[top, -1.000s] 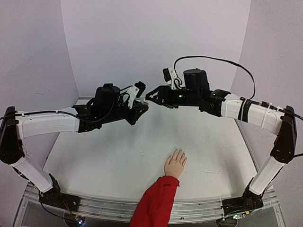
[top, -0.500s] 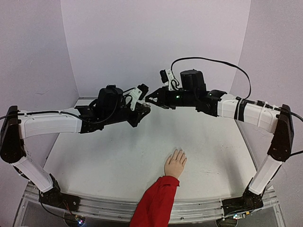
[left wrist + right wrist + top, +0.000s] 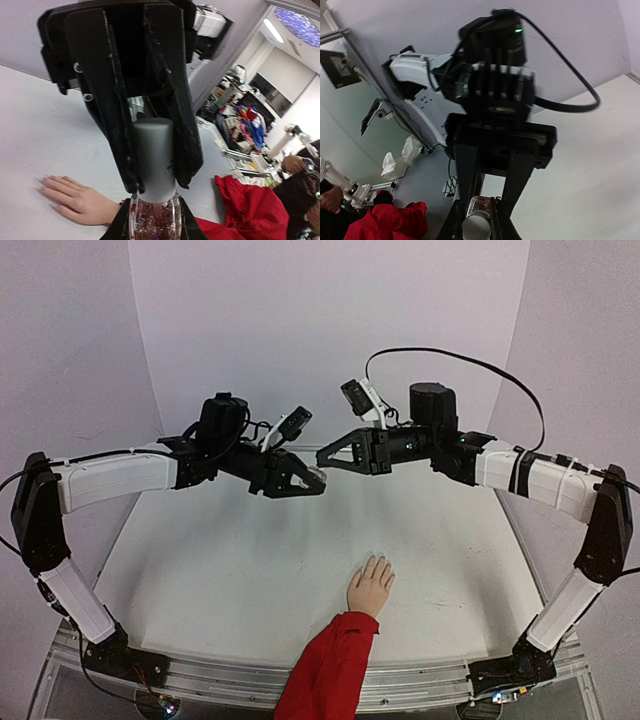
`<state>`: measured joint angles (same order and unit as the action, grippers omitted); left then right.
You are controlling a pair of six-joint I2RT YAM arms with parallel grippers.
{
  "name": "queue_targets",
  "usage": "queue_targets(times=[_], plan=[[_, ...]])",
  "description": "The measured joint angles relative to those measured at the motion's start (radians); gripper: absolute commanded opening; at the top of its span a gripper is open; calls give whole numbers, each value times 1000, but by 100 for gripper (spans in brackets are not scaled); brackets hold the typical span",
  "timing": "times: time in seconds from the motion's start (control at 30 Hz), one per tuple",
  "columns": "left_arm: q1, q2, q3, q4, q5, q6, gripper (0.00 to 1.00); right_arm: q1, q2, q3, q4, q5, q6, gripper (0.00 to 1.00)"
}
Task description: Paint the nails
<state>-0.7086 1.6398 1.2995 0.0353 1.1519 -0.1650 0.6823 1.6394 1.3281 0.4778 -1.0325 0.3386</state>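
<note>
While the grey cap [image 3: 154,159] sits on the glitter bottle [image 3: 154,221], no painting has begun: the left gripper [image 3: 314,478] clamps the bottle, the right gripper [image 3: 326,456] pinches its cap (both raised well behind the mannequin hand [image 3: 370,588]). Its nails [image 3: 378,561] look unpainted. Beneath the hand lies a white table [image 3: 220,570]; plain lilac walls [image 3: 300,330] rise far behind it.

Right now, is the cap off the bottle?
No, the grey cap sits on the glitter bottle, with the right end effector closed around it.
</note>
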Motion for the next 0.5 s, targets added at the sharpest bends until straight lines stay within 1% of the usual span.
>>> queue_targets(times=[0.07,0.1,0.2,0.23,0.3,0.37,0.43,0.5], plan=[[-7,-3,0,0,85,-20,0,12,-12,-8,16,-56,-29,0],[-9,-3,0,0,106,-21,0,17,-17,-11,19,-63,-37,0],[-13,-3,0,1,117,-25,0,19,-24,-16,18,-67,-59,0],[-13,-3,0,1,109,-24,0,19,-24,-17,18,-63,-64,7],[-13,-5,-5,4,73,-18,0,19,-24,-18,12,-48,-72,44],[-12,-19,-26,12,-6,-1,0,16,-26,-19,-16,-17,-77,63],[0,-48,-55,21,-121,17,0,14,-34,-25,-63,29,-81,71],[14,-88,-88,24,-275,45,0,15,-51,-26,-126,129,-88,74]])
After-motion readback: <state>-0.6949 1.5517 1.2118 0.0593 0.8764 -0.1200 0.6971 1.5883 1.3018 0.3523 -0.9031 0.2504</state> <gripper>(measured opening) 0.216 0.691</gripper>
